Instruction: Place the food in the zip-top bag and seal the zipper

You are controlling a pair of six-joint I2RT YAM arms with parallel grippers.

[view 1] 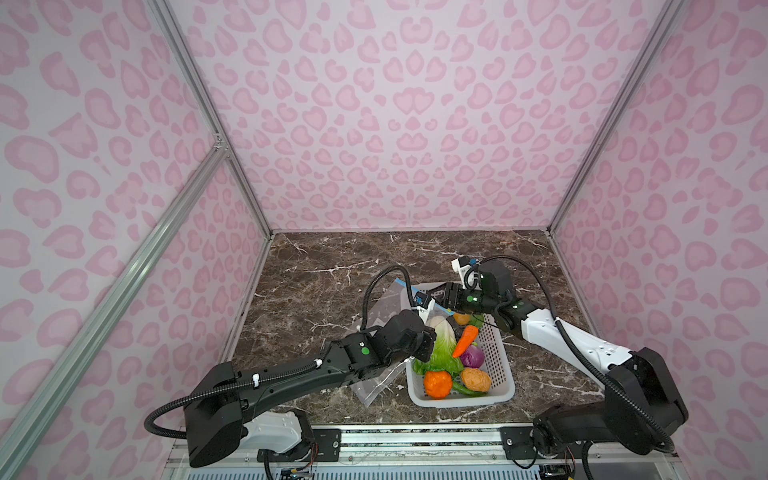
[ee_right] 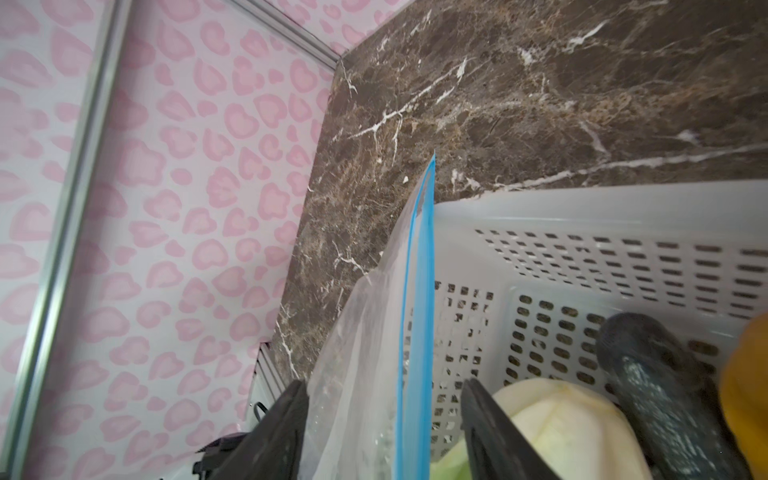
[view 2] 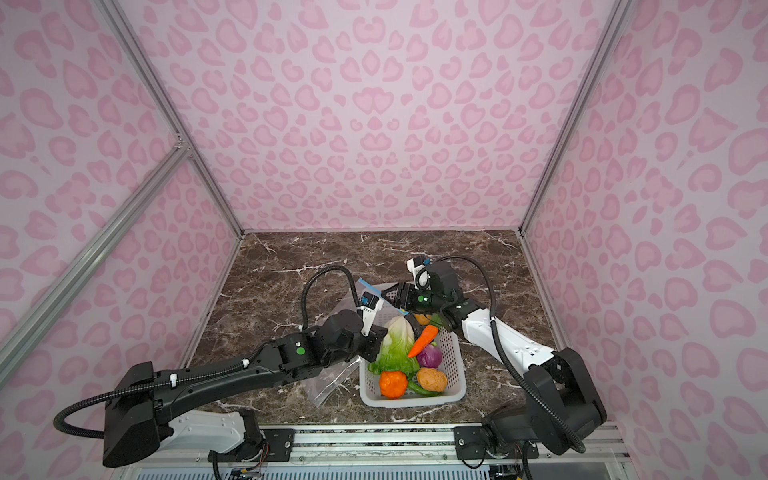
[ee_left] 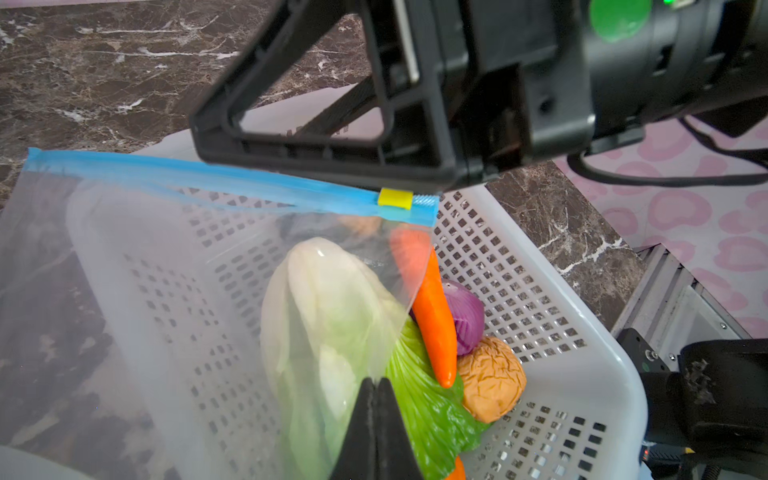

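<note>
Left wrist view has me puzzled; the left tool (ee_left: 376, 388) is pressed together on the side edge of the zip-top bag (ee_left: 166, 291), just under the corner with the yellow slider (ee_left: 395, 198), right? And where's the food? — mika

Yep, that's a pinch on the plastic; the bag hangs in front of the white basket (ee_left: 611, 374) and looks empty to me; the cabbage (ee_left: 316, 299), carrot (ee_left: 432, 316), onion (ee_left: 467, 316) and potato (ee_left: 490, 378) all sit in the basket behind it. The thing to watch is the zipper (ee_left: 187, 174); its long axis runs from the free far corner to the slider end. In the right wrist view the right tool (ee_right: 384, 382) is spread, with that blue strip running straight out between its jaws, unclamped; so the right arm is the farther one, lined up along the strip at the slider end. I'd guess working the mouth open comes next; can't tell if it's zipped. In both top views the bag slants up from the tabletop (view 1: 332, 266) along the basket's left side. — jo
</note>
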